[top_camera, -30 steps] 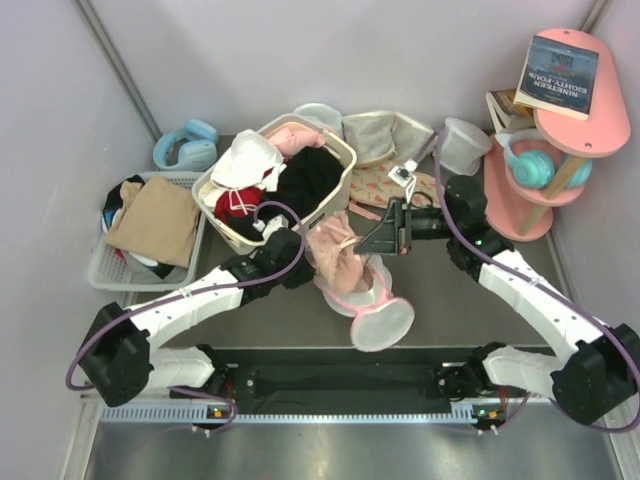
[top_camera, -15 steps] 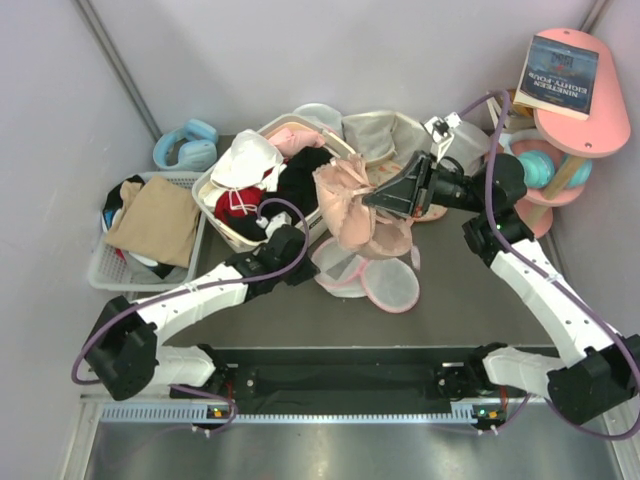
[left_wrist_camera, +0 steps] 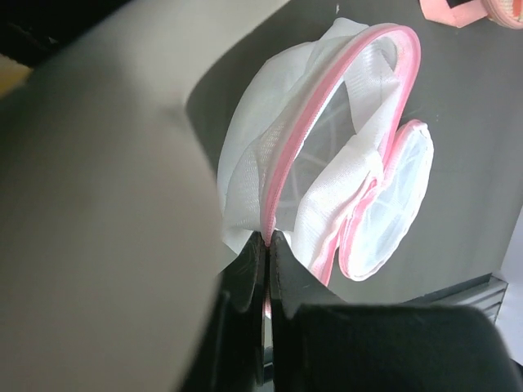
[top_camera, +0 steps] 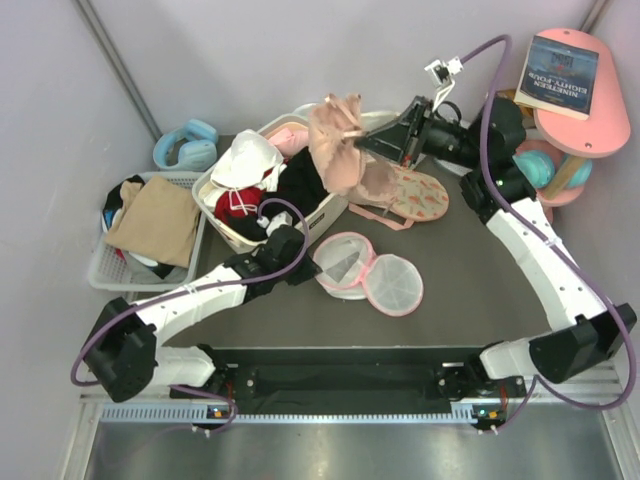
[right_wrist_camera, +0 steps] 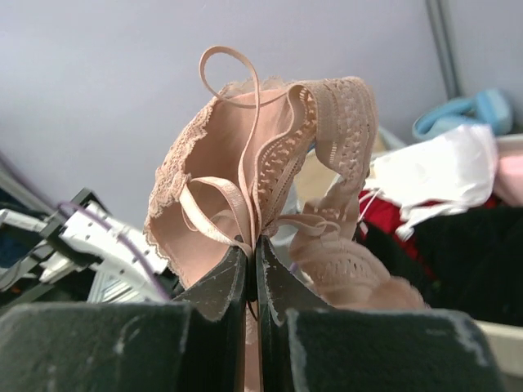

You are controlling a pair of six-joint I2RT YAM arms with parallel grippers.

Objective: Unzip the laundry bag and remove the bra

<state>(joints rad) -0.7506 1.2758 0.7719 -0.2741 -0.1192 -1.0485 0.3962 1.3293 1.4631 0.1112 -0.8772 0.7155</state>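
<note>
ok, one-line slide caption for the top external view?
Right gripper holds the pale pink lace bra raised near the cream basket; left gripper grips the open pink-rimmed white mesh laundry bag.

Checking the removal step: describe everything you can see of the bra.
The bra is pale dusty pink, soft fabric with lace-trimmed cups, a scalloped band and thin straps, one looping upward. It hangs bunched in the air over the cream basket, gripped by the right pincer, which is shut on a fold of it.
</note>
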